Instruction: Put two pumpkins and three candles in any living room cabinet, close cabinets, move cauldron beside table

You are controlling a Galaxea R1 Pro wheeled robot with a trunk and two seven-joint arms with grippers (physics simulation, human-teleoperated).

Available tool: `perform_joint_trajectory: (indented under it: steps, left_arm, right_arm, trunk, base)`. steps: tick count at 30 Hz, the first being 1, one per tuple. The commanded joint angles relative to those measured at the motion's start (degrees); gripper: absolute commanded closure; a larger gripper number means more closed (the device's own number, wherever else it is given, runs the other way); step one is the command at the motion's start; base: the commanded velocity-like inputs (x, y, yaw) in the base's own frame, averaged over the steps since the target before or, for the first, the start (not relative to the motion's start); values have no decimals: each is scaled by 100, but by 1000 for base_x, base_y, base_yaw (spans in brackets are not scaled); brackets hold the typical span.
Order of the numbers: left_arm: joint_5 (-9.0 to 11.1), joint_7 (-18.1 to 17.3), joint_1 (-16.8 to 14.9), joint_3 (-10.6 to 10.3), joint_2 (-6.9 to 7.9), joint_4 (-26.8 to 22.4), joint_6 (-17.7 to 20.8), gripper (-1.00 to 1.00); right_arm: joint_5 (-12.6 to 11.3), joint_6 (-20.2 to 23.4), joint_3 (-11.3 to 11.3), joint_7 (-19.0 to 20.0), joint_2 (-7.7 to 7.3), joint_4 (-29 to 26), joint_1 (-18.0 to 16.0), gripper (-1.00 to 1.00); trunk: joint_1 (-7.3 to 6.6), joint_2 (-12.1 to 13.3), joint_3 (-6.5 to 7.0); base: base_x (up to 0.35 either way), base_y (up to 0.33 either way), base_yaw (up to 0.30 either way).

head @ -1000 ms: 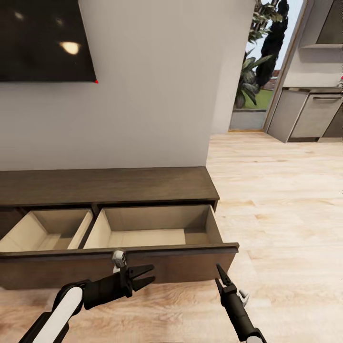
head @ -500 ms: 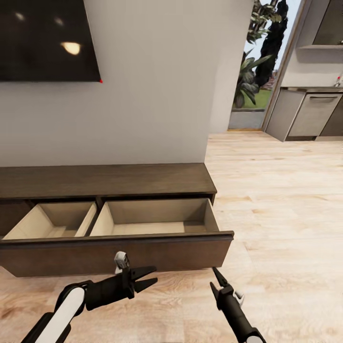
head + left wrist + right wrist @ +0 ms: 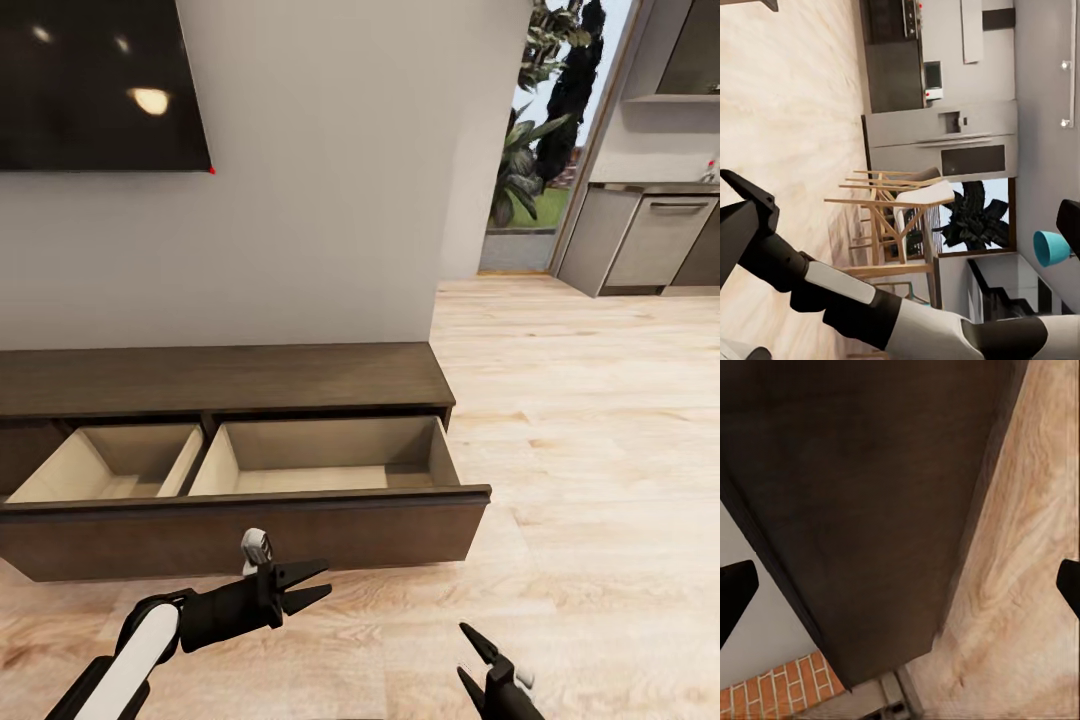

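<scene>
Left end effector and right end effector both spread open, empty — cabinet just ahead, two drawers pulled out and bare. Loading and closing remain, I'd judge.

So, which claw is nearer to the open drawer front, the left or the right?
Left. The left claw hangs just in front of the drawer front, near its middle. The right claw is lower in the head view, farther back from it, toward its right end.
</scene>
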Motion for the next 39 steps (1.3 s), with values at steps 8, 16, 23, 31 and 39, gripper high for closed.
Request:
perform_joint_trajectory:
  steps: [8, 16, 23, 31, 39]
  left_arm:
    - [-1, -7, -6, -4, 2, 8, 16, -100]
    - [-1, -7, -6, 9, 12, 12, 16, -100]
    - [7, -7, -7, 22, 31, 19, 19, -100]
    - [8, -7, -7, 22, 37, 19, 18, -100]
    - [8, -7, -6, 28, 45, 19, 19, -100]
  right_arm:
    - [387, 67, -23, 1004, -37, 124, -2, -100]
    - [467, 74, -20, 1008, -42, 136, -2, -100]
    - [700, 69, -30, 1048, -37, 241, -2, -100]
    - [704, 67, -51, 1091, -40, 426, -2, -100]
    - [690, 68, -66, 1080, -40, 431, 3, -100]
  trunk:
    - [-19, 8, 151]
    - [-40, 18, 328]
    - [-58, 28, 483]
    - [-79, 38, 660]
    - [-99, 49, 837]
  base:
    - [0, 0, 0]
    - [0, 0, 0]
    - [0, 0, 0]
    - [0, 0, 0]
    - [0, 0, 0]
